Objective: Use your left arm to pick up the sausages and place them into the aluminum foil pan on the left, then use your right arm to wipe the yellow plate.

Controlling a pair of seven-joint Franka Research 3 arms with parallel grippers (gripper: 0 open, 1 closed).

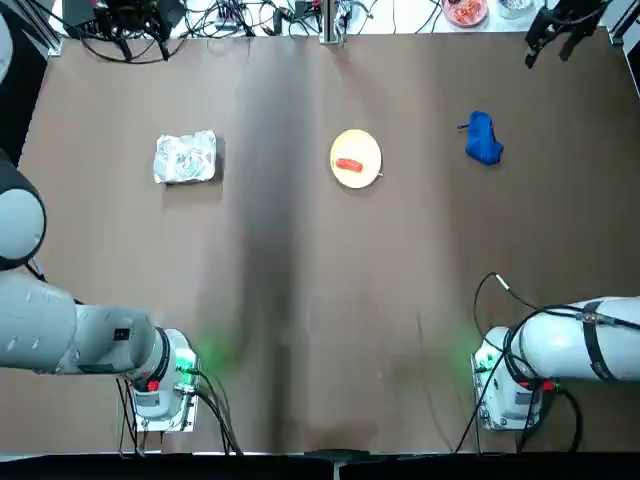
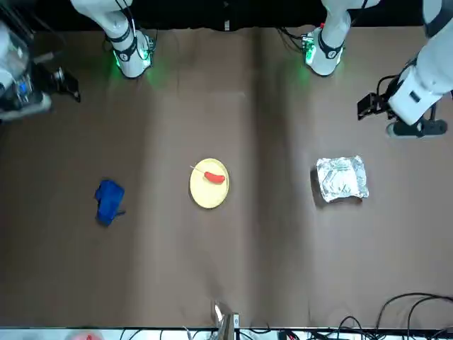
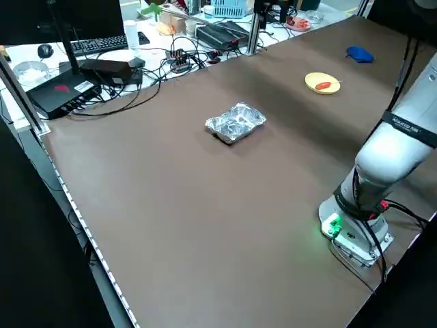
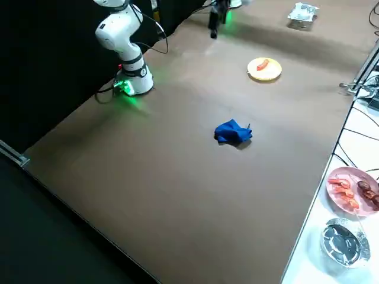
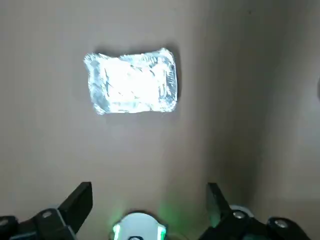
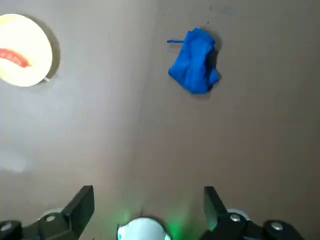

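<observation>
A small red-orange sausage (image 1: 348, 165) lies on the round yellow plate (image 1: 365, 146) in the middle of the table's far half. It also shows in the front view as the sausage (image 2: 214, 177) on the plate (image 2: 205, 195). The crinkled aluminum foil pan (image 1: 185, 158) sits to the plate's left. My left gripper (image 5: 147, 200) hangs open high above the table, looking down on the foil pan (image 5: 132, 82). My right gripper (image 6: 147, 200) is also open and raised, with a blue cloth (image 6: 195, 62) and the plate's edge (image 6: 35, 70) below it. Neither gripper holds anything.
The blue cloth (image 1: 483, 138) lies on the table to the right of the plate. Both arm bases (image 1: 160, 385) (image 1: 510, 385) glow green at the near edge. Cables (image 1: 200, 20) run along the far edge, and a pink dish of food (image 4: 352, 188) stands off the table.
</observation>
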